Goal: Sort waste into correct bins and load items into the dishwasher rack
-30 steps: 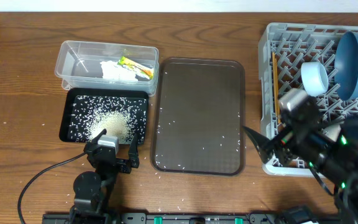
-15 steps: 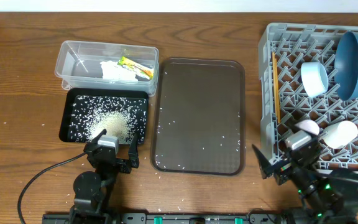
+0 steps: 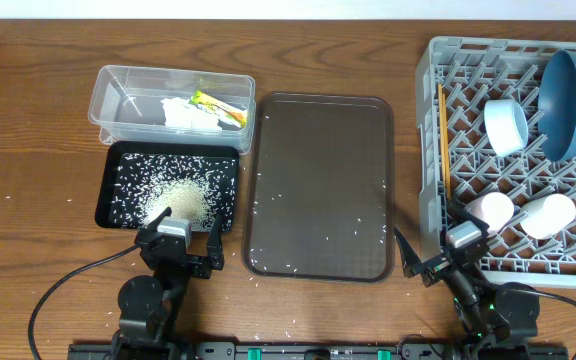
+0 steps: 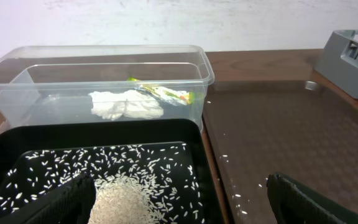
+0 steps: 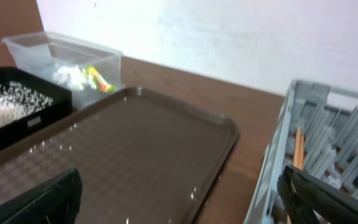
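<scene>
The clear tub (image 3: 108,95) at the back left holds the white napkin (image 3: 183,114) and the yellow-green wrapper (image 3: 218,106); both show in the left wrist view (image 4: 126,104) (image 4: 166,93). The black tray (image 3: 226,195) in front of it holds a heap of rice (image 3: 178,200). The grey rack (image 3: 428,150) on the right holds the dark blue dish (image 3: 571,105), the light blue bowl (image 3: 506,126), the pink cup (image 3: 490,209), the whitish cup (image 3: 548,215) and the chopsticks (image 3: 443,140). My left gripper (image 3: 181,235) is open and empty at the black tray's front edge. My right gripper (image 3: 430,258) is open and empty at the rack's front left corner.
The brown serving tray (image 3: 318,185) lies in the middle with a few loose rice grains on it. More grains lie scattered on the wooden table (image 3: 28,200) near the front edge.
My right arm has come down from over the rack's front to its front left corner, uncovering the two cups. The left arm has not moved.
</scene>
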Controlling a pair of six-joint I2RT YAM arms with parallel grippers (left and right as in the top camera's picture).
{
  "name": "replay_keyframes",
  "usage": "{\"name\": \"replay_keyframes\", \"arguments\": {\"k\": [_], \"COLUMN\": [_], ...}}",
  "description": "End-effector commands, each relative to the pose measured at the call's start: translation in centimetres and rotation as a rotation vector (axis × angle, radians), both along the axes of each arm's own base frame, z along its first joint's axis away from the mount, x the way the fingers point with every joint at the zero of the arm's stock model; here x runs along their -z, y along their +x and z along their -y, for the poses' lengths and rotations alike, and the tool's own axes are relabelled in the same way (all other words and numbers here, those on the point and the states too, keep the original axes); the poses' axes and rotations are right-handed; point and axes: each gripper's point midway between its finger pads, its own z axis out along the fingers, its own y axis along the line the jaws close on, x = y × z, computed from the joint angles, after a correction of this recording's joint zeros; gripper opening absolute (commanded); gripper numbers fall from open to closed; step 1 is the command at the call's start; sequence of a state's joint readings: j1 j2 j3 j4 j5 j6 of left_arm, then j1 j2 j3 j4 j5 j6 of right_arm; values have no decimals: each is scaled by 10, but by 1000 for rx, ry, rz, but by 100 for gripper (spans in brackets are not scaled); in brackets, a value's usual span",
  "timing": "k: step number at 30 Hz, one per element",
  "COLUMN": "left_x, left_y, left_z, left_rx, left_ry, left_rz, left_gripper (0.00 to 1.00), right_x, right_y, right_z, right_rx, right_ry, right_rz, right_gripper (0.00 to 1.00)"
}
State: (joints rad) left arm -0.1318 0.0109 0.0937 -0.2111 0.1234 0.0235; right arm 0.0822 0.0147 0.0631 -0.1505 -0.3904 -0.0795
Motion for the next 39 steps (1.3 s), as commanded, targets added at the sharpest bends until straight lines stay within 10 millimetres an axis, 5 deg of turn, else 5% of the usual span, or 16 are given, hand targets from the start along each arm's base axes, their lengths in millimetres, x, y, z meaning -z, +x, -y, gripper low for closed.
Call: {"name": "replay_keyframes", "arguments": {"k": [1,39], "left_x": [12,12], "left_y": [0,0], "left_z": [-3,-3], "left_rx": [-13,-13], "left_ry": [9,9], "left_rz": [-24,-24], "left_gripper": [91,90], "right_x": [1,0], "right_y": [2,4], "right_z": [1,1], "right_rx": [2,3], "right_ry": [16,19], "right_rz": [18,53], "right_gripper": [99,99]}}
